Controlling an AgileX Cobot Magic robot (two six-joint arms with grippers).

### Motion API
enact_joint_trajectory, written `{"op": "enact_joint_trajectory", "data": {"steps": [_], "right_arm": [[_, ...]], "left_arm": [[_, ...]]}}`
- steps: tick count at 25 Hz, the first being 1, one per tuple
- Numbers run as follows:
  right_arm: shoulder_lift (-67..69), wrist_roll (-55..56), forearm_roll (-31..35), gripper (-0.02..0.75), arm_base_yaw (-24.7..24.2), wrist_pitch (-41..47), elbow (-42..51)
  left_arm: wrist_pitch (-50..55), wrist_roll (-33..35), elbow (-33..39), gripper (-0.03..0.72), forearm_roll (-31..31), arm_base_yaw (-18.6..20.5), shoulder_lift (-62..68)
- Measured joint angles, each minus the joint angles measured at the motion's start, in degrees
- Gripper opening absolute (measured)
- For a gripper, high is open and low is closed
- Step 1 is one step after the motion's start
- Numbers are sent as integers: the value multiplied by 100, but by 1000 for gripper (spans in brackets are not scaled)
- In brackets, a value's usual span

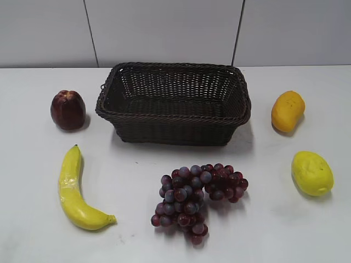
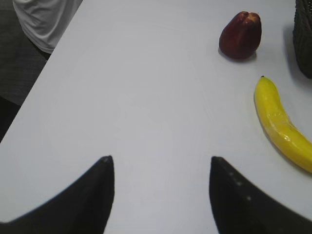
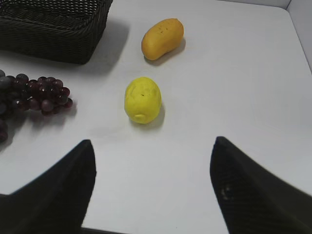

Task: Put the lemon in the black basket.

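The pale yellow, bumpy lemon (image 1: 312,173) lies on the white table at the right front; it also shows in the right wrist view (image 3: 143,100). The black basket (image 1: 173,121) stands empty at the table's middle back; its corner shows in the right wrist view (image 3: 53,29). My right gripper (image 3: 154,146) is open and empty, with the lemon a short way ahead of its fingertips. My left gripper (image 2: 161,161) is open and empty over bare table at the left. Neither gripper shows in the exterior view.
An orange-yellow mango-like fruit (image 1: 287,111) lies behind the lemon. A bunch of purple grapes (image 1: 194,194) lies in front of the basket. A banana (image 1: 75,189) and a dark red fruit (image 1: 68,110) lie at the left. The table's left edge (image 2: 44,78) is near.
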Motion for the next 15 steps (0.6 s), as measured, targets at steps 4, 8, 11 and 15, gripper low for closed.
{"op": "enact_joint_trajectory", "data": {"steps": [4,8,11,15], "right_arm": [[0,0,0,552,0,0,0],[0,0,0,552,0,0,0],[0,0,-49,552,0,0,0],[156,0,-312,552,0,-39,0]], "left_arm": [[0,0,0,455,0,0,0],[0,0,0,455,0,0,0],[0,0,0,455,0,0,0],[0,0,0,455,0,0,0]]}}
